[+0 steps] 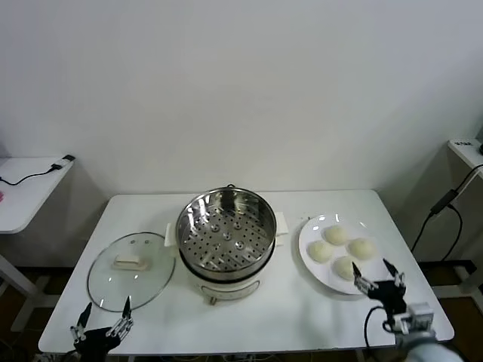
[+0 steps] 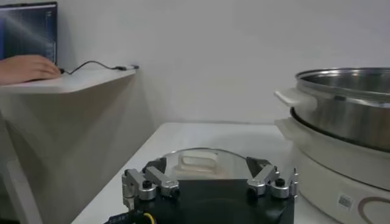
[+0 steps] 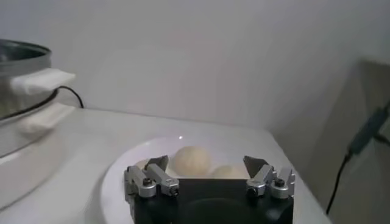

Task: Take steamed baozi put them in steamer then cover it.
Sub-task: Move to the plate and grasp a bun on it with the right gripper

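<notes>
Four cream-white baozi [image 1: 340,250] lie on a white plate [image 1: 306,240] at the right of the table. The steel steamer [image 1: 225,235] stands open at the table's middle, its perforated tray bare. The glass cover [image 1: 130,269] with its cream handle [image 1: 127,262] lies flat to the steamer's left. My right gripper [image 1: 378,274] is open and empty at the plate's near edge; the right wrist view shows baozi [image 3: 192,161] just beyond its fingers. My left gripper [image 1: 106,317] is open and empty at the cover's near edge; the left wrist view shows the cover [image 2: 201,162] ahead.
A side table [image 1: 26,188] with a cable stands at the far left, another shelf [image 1: 468,151] with a hanging cable at the far right. The white table's front edge [image 1: 241,348] runs just behind both grippers.
</notes>
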Robot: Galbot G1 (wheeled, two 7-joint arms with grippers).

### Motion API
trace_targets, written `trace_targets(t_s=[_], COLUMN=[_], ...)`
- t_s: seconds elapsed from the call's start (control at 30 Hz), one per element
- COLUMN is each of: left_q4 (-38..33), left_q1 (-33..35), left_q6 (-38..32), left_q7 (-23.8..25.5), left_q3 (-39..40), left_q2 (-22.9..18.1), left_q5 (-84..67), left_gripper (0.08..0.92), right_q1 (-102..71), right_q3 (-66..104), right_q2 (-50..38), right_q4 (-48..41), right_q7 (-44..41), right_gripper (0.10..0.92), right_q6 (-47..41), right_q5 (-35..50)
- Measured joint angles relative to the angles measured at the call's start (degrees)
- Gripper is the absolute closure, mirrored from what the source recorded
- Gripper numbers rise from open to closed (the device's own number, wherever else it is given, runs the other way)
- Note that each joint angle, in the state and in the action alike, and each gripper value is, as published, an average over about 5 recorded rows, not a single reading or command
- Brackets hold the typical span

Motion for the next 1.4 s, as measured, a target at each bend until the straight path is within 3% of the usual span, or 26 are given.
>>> trace_targets(t_s=[0.07,0.33,0.7,0.97,1.4], left_q4=[0.0,0.4,1.0,0.9,0.9], left_q1=[0.0,-0.2,-0.2,-0.5,-0.1], left_q6=[-0.3,-2.3,-3.2,-3.1,-3.0], left_q7=[0.1,1.2,1.6,2.2,2.3], left_q3=[0.1,0.8,1.2,0.7,0.8], left_q2=[0.0,-0.1,-0.4,-0.4,-1.1], left_q5=[0.3,2.2,3.8,4.0,4.6], left_gripper=[0.177,0.177,0.177,0.177,0.177], right_q1=[3.7,34.2,74.5,87.7,84.4], right_q3=[-2.5,-29.8,-70.8,-87.3,-90.5], right_q2=[-2.1,-12.8,-10.2,-3.1,7.6], right_q4=[-1.5,-15.9,-37.4,-47.2,-60.5], right_q7=[-2.7,-26.9,-54.5,-60.7,-61.9], right_gripper=[0.203,0.203,0.203,0.203,0.203], right_q6=[-0.1,5.4,17.3,18.0,17.1], right_q5=[-0.5,-6.2,-11.9,-12.6,-14.8])
